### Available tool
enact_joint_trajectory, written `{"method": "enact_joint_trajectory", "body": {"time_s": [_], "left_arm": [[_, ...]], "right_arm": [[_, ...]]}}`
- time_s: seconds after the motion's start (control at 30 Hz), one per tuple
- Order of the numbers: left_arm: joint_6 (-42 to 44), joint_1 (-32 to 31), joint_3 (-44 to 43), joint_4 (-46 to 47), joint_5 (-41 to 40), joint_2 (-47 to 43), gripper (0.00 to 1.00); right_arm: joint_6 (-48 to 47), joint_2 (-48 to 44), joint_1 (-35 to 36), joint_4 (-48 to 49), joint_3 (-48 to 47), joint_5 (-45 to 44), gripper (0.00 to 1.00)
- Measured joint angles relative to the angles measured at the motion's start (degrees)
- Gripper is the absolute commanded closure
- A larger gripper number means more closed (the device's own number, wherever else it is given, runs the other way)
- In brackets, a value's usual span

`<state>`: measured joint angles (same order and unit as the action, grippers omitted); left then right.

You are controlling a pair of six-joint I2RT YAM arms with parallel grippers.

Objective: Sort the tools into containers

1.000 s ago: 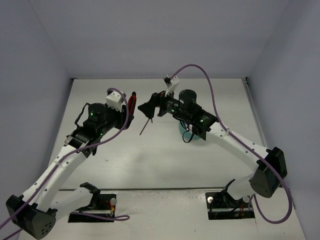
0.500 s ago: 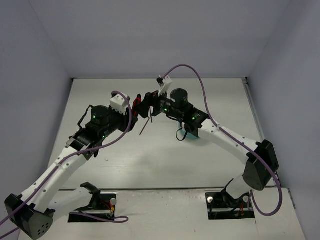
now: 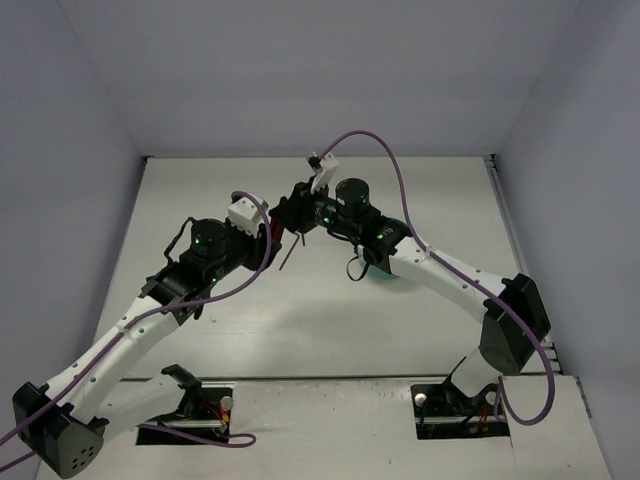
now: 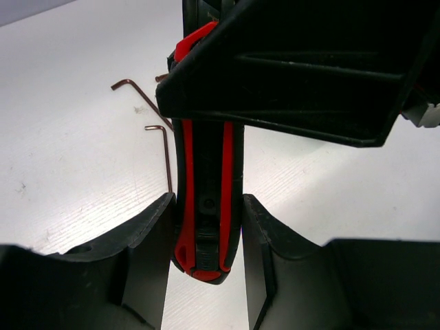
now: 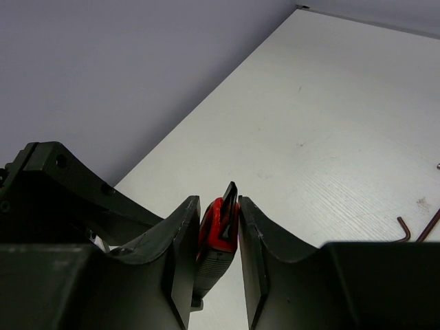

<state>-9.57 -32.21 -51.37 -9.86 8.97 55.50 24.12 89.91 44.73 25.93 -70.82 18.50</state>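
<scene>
A red-and-black-handled tool (image 4: 206,199) hangs in the air above the middle of the table, and both grippers grip it. My left gripper (image 4: 206,240) is shut on its butt end, with both fingers pressed to the handle's sides. My right gripper (image 5: 218,213) is shut on the other end of the tool (image 5: 218,230), and its black body (image 4: 295,69) fills the top of the left wrist view. In the top view the two grippers meet at the tool (image 3: 270,228). The teal tub (image 3: 386,274) is almost wholly hidden behind the right arm.
Two thin L-shaped hex keys (image 4: 141,93) (image 4: 166,155) lie on the white table below the grippers; one hex key (image 3: 288,256) shows in the top view. The same hex keys (image 5: 404,229) lie at the right edge of the right wrist view. Grey walls enclose the table.
My right arm has swung left to the left gripper and its jaws have closed on the tool's far end. The left gripper kept its hold and drifted slightly right.
</scene>
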Motion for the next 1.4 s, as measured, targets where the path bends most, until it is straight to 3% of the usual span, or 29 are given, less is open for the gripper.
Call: {"method": "enact_joint_trajectory", "body": {"time_s": [0.3, 0.4, 0.57, 0.63, 0.7, 0.77, 0.9, 1.1, 1.4], "left_arm": [[0.10, -0.11, 0.00, 1.56, -1.29, -0.44, 1.00], [0.16, -0.16, 0.00, 1.67, -1.53, -0.75, 1.00], [0.18, -0.41, 0.00, 1.94, -1.54, -0.81, 0.98], [0.22, -0.48, 0.00, 2.02, -1.70, -0.72, 0.86], [0.24, -0.48, 0.00, 2.04, -1.86, -0.50, 0.62], [0.23, -0.53, 0.00, 2.03, -1.93, -0.50, 0.46], [-0.16, -0.75, -0.05, 2.04, -2.19, -0.54, 0.28], [-1.59, -0.79, -2.64, -2.50, -4.68, -0.10, 0.23], [-1.62, -0.32, -11.46, -15.58, -8.63, 4.64, 0.22]], "right_arm": [[0.32, 0.00, 0.37, 0.11, 0.02, 0.33, 0.61], [0.35, 0.00, 0.39, 0.11, 0.02, 0.40, 0.67], [0.33, 0.00, 0.39, 0.15, 0.02, 0.44, 0.90], [0.88, 0.00, 0.39, 0.62, 0.02, 0.84, 0.98], [0.39, 0.00, 0.87, 0.83, 0.02, 0.36, 1.00], [-0.06, 0.00, 0.87, 0.85, 0.02, 0.25, 1.00], [-2.31, -0.25, 0.59, 0.00, 0.51, -0.79, 1.00], [-7.66, -5.12, -3.33, -4.28, 4.74, -6.38, 1.00], [-13.86, -21.69, -19.70, -6.85, 13.04, -15.61, 1.00]]}}
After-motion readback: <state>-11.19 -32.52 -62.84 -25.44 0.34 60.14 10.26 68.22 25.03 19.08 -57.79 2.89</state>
